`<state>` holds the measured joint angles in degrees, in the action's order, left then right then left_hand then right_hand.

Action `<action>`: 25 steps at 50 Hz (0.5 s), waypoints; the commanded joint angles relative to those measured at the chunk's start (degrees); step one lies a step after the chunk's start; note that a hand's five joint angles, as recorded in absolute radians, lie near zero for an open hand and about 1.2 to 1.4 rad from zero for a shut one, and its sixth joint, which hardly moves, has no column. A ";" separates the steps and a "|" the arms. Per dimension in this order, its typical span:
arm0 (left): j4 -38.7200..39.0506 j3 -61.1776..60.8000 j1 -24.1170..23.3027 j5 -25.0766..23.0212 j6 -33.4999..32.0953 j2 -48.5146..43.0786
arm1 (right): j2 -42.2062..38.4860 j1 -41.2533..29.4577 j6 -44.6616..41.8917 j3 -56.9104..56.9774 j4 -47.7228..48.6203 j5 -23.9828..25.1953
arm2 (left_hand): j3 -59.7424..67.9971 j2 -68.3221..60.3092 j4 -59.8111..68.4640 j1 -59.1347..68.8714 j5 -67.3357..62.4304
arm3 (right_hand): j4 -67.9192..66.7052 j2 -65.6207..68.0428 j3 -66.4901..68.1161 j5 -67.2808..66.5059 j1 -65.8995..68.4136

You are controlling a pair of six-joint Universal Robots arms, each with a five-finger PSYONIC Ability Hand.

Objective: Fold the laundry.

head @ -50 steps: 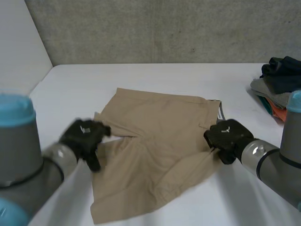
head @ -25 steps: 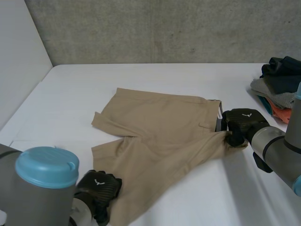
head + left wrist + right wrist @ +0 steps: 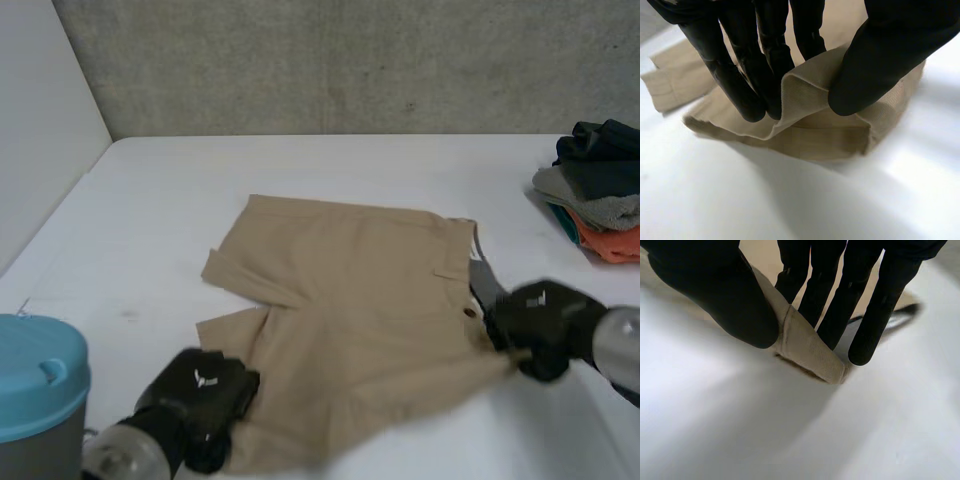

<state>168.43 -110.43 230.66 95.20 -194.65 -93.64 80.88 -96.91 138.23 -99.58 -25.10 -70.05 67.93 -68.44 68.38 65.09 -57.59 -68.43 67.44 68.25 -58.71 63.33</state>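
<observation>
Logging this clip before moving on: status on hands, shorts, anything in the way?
Left hand pinches near leg hem. Right hand pinches waistband corner. Tan shorts spread on table. Clothes pile at right edge, clear.

White bench [image 3: 150,200], smooth and matte. At its right edge, a heap of clothes [image 3: 595,195]: dark garment [image 3: 600,150] on top, grey one [image 3: 590,208] beneath, orange one [image 3: 618,243] lowest and nearest, a sliver of teal beside it. Behind the bench, a rough grey concrete wall [image 3: 350,60]; along the left, a plain white side wall [image 3: 40,120], meeting it in the corner.
</observation>
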 commanded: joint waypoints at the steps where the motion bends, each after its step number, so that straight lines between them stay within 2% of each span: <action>1: -14.60 -1.20 -0.38 -5.02 -3.89 1.01 | -0.55 7.00 -28.36 -2.99 -20.87 7.29 | 12.07 -11.56 11.62 14.91 -12.41 | -11.57 12.56 11.75 -11.29 16.67; 4: -14.01 0.38 0.23 -4.85 -4.77 -0.14 | -1.43 5.69 -23.12 -0.19 -18.07 7.38 | 12.07 -11.56 11.62 14.91 -12.41 | -11.57 12.56 11.75 -11.29 16.67; 5: -11.48 2.65 1.54 -4.67 -5.38 -1.53 | -2.56 4.29 -17.09 2.09 -15.10 7.38 | 12.07 -11.56 11.62 14.91 -12.41 | -11.57 12.56 11.75 -11.29 16.67; 8: -7.07 7.40 4.00 -4.15 -6.27 -4.09 | -4.94 1.83 -8.01 5.62 -9.90 7.12 | 12.07 -11.56 11.62 14.91 -12.41 | -11.57 12.56 11.75 -11.29 16.67; 12: -1.18 17.51 6.64 -3.62 -6.27 -9.53 | -9.25 -0.73 3.17 11.24 -1.64 5.19 | 12.07 -11.56 11.62 14.91 -12.41 | -11.57 12.56 11.75 -11.29 16.67; 13: 1.09 21.88 7.26 -3.53 -6.01 -12.50 | -10.65 -1.34 6.67 12.99 1.69 3.36 | 12.07 -11.56 11.62 14.91 -12.41 | -11.57 12.56 11.75 -11.29 16.67; 19: 7.52 40.70 9.11 -1.07 -4.95 -24.99 | -15.84 -2.75 14.35 17.49 13.13 -5.09 | 12.07 -11.56 11.62 14.91 -12.41 | -11.57 12.56 11.75 -11.29 16.67; 25: 7.00 64.17 10.25 2.18 -6.18 -42.31 | -22.43 -4.95 14.79 21.27 23.50 -11.24 | 12.07 -11.56 11.62 14.91 -12.41 | -11.57 12.56 11.75 -11.29 16.67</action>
<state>175.76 -65.38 240.04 94.83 -199.92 -121.81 63.52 -100.36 153.13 -81.03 -9.69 -76.14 68.14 -68.61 68.62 65.08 -57.59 -68.45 67.44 68.52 -58.72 63.33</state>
